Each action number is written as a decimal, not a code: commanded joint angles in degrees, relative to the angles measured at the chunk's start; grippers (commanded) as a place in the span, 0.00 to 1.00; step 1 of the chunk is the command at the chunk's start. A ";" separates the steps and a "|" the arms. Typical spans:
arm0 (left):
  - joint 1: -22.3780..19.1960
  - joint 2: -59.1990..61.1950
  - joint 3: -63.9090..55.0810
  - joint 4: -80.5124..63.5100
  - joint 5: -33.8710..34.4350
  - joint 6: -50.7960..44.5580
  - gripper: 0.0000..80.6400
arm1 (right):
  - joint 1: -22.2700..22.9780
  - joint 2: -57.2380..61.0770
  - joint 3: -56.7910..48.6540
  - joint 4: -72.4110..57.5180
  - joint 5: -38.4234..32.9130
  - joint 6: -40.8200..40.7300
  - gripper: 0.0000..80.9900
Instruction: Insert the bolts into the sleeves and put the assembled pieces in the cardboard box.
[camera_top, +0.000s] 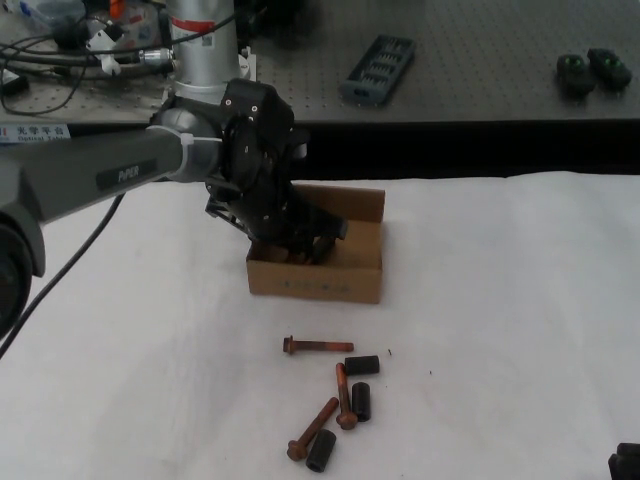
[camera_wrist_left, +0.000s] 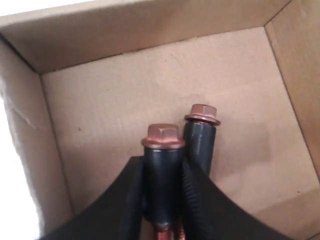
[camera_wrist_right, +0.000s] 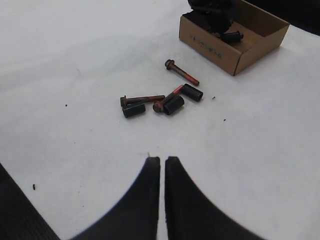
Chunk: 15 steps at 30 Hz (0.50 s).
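Pinching a sleeved bolt (camera_wrist_left: 162, 187), the left end effector (camera_wrist_left: 162, 167) hangs walled in by the cardboard box (camera_wrist_left: 125, 30).

White cloth (camera_top: 520, 300) over bench; grey perforated table (camera_top: 480, 50) behind; cables (camera_top: 50, 60).

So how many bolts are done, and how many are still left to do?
One finished piece already lies in the cardboard box. The left gripper is inside the box, shut on a second piece. Left to do: three loose bolts and three sleeves lying on the white cloth. The right gripper is shut and empty above the cloth.
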 joint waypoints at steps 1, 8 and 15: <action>0.22 0.57 -0.48 -0.16 -0.19 0.84 0.05 | 0.04 -0.46 -0.19 -0.06 0.04 0.23 0.05; 0.22 0.57 -0.48 -0.16 -0.19 0.73 0.23 | 0.04 -0.46 -0.19 -0.06 0.04 0.23 0.05; 0.22 0.57 -0.48 0.08 -0.19 -0.01 0.34 | 0.04 -0.46 -0.19 -0.06 0.04 0.23 0.05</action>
